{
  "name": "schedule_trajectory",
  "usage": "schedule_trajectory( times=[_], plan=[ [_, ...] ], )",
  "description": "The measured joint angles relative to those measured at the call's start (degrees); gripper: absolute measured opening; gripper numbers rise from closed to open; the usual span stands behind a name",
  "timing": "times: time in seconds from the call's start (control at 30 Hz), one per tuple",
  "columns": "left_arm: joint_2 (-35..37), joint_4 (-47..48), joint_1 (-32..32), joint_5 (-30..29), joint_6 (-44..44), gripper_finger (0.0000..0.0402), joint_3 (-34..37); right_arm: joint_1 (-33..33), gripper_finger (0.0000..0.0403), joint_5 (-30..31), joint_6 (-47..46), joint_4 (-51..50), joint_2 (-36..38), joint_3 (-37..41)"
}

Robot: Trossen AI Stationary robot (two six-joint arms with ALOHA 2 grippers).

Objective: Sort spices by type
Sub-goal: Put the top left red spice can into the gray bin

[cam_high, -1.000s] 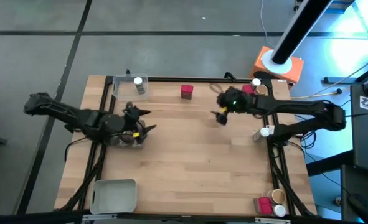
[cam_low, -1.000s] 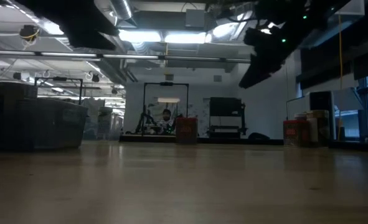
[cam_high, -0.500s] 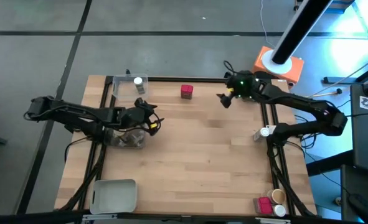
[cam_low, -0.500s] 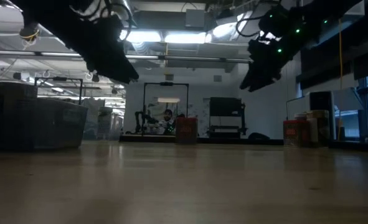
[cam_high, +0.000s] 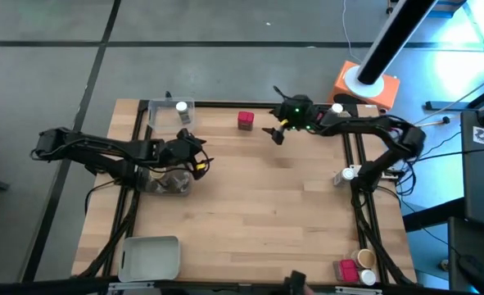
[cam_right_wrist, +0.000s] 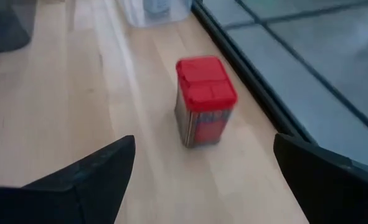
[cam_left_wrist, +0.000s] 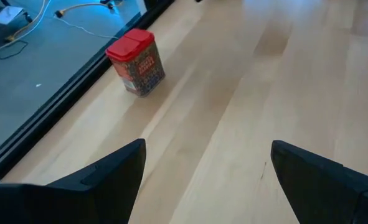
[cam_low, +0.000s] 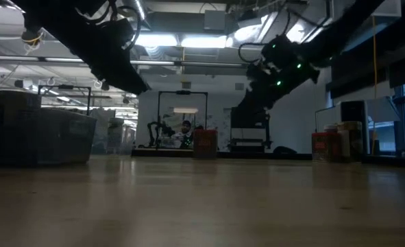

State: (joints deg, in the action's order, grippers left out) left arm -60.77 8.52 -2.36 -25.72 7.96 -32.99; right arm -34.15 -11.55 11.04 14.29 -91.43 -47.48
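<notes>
The left gripper (cam_high: 202, 161) hangs with jaws wide and empty over bare table just right of the clear tray (cam_high: 169, 183), barely shifted over the last half second, the red spice box (cam_left_wrist: 136, 62) well ahead of it. The right gripper (cam_high: 272, 133), also spread wide and holding nothing, has swung from the table's right edge toward that box (cam_high: 245, 120), now just ahead of its fingers (cam_right_wrist: 78, 180). A pick-up looks imminent.

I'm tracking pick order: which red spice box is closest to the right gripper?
The red box standing alone at the table's far edge, just beside the open right gripper; the other red boxes sit off at the right-hand corners.
</notes>
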Motion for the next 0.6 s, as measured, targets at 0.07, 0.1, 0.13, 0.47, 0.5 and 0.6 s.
schedule_trajectory(
  times=[0.07, 0.1, 0.13, 0.47, 0.5, 0.6],
  plan=[
    [0.36, 0.3, -0.44, -0.02, -0.98, 0.0329, 0.0, -0.25, 0.0381, -0.03, 1.18, 2.04, -2.73, -1.27],
    [0.46, 0.05, -0.55, -0.04, -1.23, 0.0329, -0.01, -0.43, 0.0381, -0.24, 1.71, 2.24, -4.04, -2.24],
    [0.52, -0.03, -0.8, -0.06, -1.8, 0.0329, -0.02, -0.43, 0.0381, -1.31, 2.21, 2.37, -5.31, -3.39],
    [0.54, -0.36, -2.11, -0.08, -1.87, 0.0329, -0.02, -0.42, 0.0381, -3.89, 3.54, -1.79, -18.06, -17.36],
    [0.54, -0.37, -2.11, -0.06, -1.32, 0.0329, -0.02, -0.42, 0.0381, -4.33, 4.32, -2.93, -18.91, -18.48],
    [0.54, -0.53, -2.03, 0.3, -0.13, 0.0329, -0.02, -0.42, 0.0381, -6.22, 5.63, -5.65, -21.23, -21.17]
  ],
)
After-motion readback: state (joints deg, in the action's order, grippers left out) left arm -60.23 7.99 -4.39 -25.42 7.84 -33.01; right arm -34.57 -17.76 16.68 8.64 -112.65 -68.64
